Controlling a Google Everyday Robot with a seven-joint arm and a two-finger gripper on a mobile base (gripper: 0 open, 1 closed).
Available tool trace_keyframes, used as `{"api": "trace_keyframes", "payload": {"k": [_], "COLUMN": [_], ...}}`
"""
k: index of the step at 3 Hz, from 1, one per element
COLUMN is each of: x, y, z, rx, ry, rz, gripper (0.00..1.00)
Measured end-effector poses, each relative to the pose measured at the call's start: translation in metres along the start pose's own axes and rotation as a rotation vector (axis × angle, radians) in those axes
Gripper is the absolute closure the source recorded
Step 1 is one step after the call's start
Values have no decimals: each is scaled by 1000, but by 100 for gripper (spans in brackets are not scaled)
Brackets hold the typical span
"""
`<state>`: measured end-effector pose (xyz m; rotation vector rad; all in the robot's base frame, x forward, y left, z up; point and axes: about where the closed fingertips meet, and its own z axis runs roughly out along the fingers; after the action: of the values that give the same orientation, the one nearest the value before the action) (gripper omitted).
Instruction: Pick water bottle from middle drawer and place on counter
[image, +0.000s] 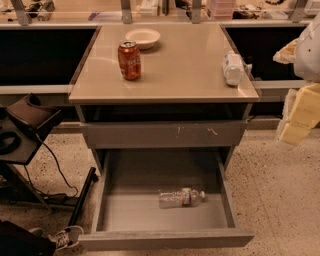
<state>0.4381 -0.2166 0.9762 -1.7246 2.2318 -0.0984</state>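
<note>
A speckled floor (280, 200) is seen below. The gripper (296, 125) is held at the right edge, just beside the counter (175, 75); it stands fully open. One water bottle (181, 197) is found lower and to its left, laid flat in the open middle drawer (130, 212), long axis sideways, cap toward the gripper. On the counter one red can (129, 60), one bowl (143, 37) and one whitish bottle (233, 68) are counted.

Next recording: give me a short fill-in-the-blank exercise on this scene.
The water bottle lies on its ____ in the open middle drawer.
On the counter, the red soda can stands upright just in front of a white ____.
The tool hangs at the picture's ____ edge, away from the drawer.
Missing: side; bowl; right.
</note>
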Motion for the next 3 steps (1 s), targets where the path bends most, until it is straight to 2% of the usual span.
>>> {"api": "trace_keyframes", "payload": {"k": [1,2,3], "x": [0,2,3], "y": [0,-5,0], "z": [0,27,83], "rx": [0,-7,-58], "ry": [0,38,71], "rz": [0,5,-21], "gripper": [0,0,0]}}
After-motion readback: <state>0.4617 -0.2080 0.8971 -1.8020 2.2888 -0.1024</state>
